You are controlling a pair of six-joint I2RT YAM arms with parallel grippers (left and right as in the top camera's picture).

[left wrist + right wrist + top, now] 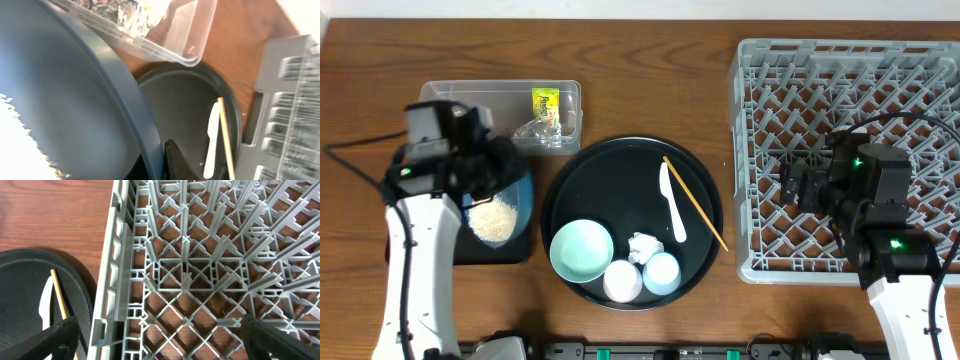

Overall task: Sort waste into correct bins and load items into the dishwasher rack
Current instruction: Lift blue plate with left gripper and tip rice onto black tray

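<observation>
Left gripper (498,168) is clamped on the rim of the dark-blue bowl (523,195). Both my fingers show, one on each side of the bowl wall, so the clamp is my read. The bowl hangs over the shallow black tray (515,252) with the rice (492,218) inside it — held there, I judge, so grains drop into the tray, not onto the table (650,80).

Clear tub (570,95) just behind holds the yellow-green packet (546,107) and clear wrapper (533,133).

Right gripper (160,322) hovers over the rack (760,150), fingers wide apart, empty — clear of the round black tray (555,200).

On that tray: mint-green bowl (582,250), pink cup (623,281), light-blue cup (661,272), tissue (642,247), knife (672,205), chopstick (695,203).

Next, by my estimate: tip the rice out, then take the bowl to the rack.
</observation>
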